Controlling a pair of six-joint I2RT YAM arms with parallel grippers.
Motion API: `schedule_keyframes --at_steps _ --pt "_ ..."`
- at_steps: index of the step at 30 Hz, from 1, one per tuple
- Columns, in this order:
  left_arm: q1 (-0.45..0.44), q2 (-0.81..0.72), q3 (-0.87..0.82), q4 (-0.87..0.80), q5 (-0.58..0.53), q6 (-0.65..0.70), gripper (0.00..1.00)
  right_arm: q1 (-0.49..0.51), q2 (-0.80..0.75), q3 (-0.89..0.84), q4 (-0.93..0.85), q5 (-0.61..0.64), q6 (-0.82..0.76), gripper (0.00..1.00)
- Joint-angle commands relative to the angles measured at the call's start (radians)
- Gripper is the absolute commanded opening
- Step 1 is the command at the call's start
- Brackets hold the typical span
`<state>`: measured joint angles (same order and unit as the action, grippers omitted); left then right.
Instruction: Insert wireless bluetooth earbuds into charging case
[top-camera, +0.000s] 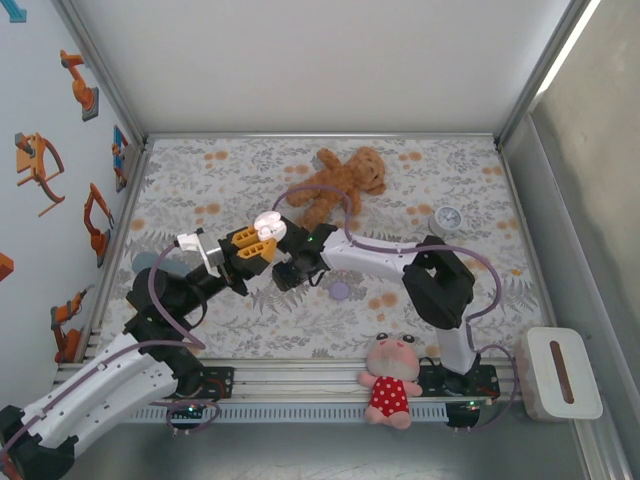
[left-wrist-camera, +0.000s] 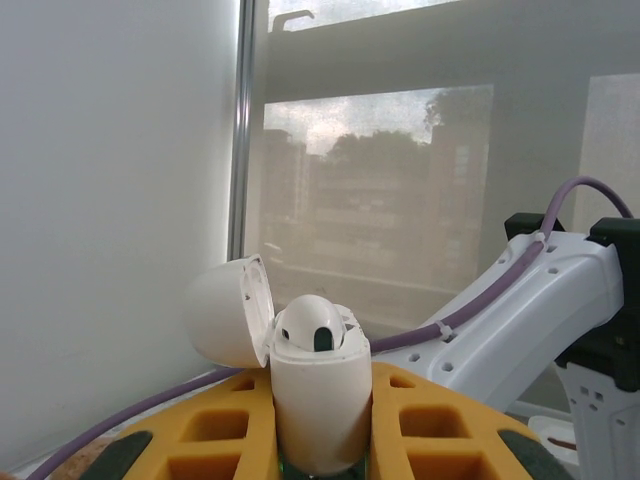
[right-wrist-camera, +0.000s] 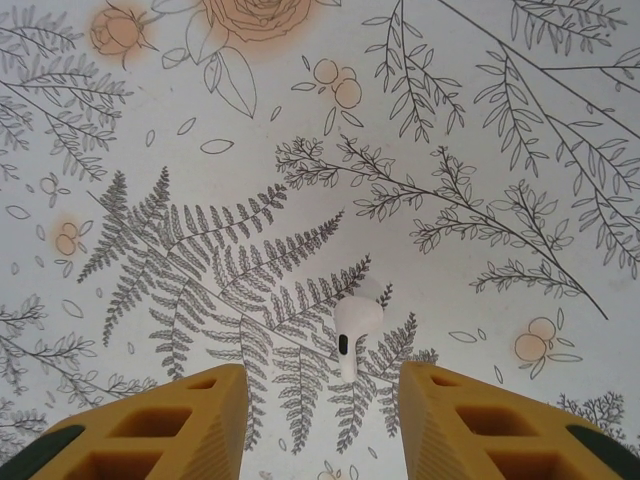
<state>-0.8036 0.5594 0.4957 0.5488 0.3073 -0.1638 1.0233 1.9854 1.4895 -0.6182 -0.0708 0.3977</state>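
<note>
My left gripper (top-camera: 258, 243) is shut on a white charging case (left-wrist-camera: 320, 400) and holds it upright above the patterned cloth. The case's lid (left-wrist-camera: 228, 310) is swung open to the left. One white earbud (left-wrist-camera: 312, 325) sits in the case with its head showing above the rim. A second white earbud (right-wrist-camera: 352, 330) lies loose on the cloth, stem pointing toward the camera. My right gripper (right-wrist-camera: 322, 400) hangs over it, open, its yellow fingers (right-wrist-camera: 200, 410) on either side and not touching it. In the top view the right gripper (top-camera: 285, 272) is just right of the case (top-camera: 268, 226).
A brown teddy bear (top-camera: 335, 185) lies behind the grippers. A small round clock (top-camera: 447, 218) is at the right. A purple disc (top-camera: 340, 290) lies near the right arm. A pink doll (top-camera: 392, 378) rests on the front rail and a white box (top-camera: 560, 372) stands at the near right.
</note>
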Motion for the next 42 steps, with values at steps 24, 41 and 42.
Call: schedule_keyframes --at_steps 24,41,42 --pt "0.000 -0.033 0.015 -0.013 0.002 0.007 0.07 0.000 0.126 0.074 -0.067 0.008 -0.011 0.21" --pt "0.000 -0.032 0.013 -0.013 0.001 0.007 0.07 -0.001 0.122 0.074 -0.067 0.012 -0.010 0.15" --pt "0.000 -0.031 0.013 -0.016 0.001 0.007 0.07 0.000 0.118 0.073 -0.067 0.014 -0.010 0.15"
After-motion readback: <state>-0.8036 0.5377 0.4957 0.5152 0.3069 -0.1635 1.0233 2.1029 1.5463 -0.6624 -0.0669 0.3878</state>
